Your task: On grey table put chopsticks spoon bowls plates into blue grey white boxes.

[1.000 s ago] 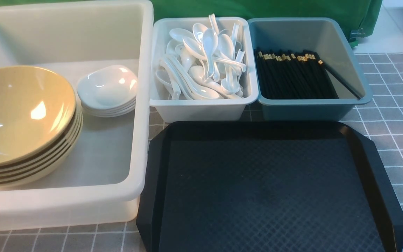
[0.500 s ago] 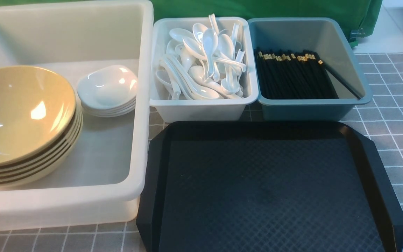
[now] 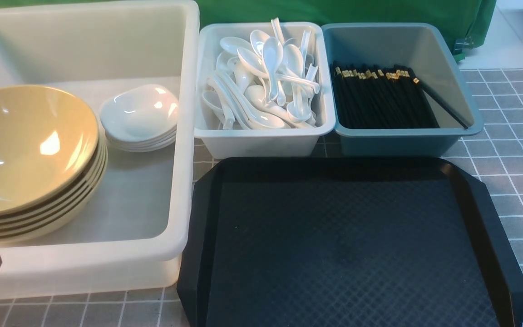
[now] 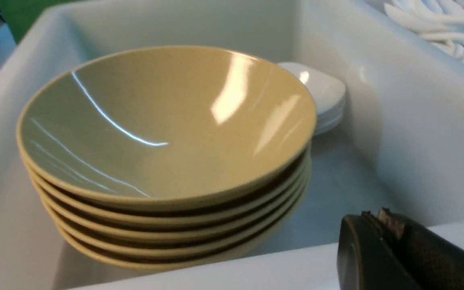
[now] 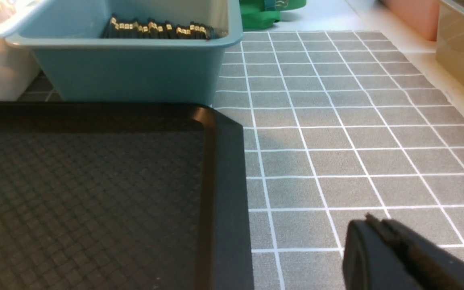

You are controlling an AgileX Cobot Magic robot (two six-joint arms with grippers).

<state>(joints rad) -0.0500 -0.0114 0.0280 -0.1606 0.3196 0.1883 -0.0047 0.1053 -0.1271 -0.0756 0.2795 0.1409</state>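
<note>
Left wrist view: 5 bowls [image 4: 167,133] stacked (tub [image 4: 397,121]), both tools [image 4: 381,219] closed, empty.

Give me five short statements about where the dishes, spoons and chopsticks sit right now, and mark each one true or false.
1. The yellow bowls are stacked inside the large white tub. True.
2. The spoons lie in the teal-blue bin. False: they are piled in the pale grey-white bin; the teal-blue bin holds the chopsticks.
3. The black tray carries a white dish. False: nothing lies on it; the white plates are stacked in the tub beside the bowls.
4. One chopstick lies at an angle apart from the bundle. True.
5. The left gripper holds a bowl. False: it is shut on nothing, near the tub's rim.
</note>
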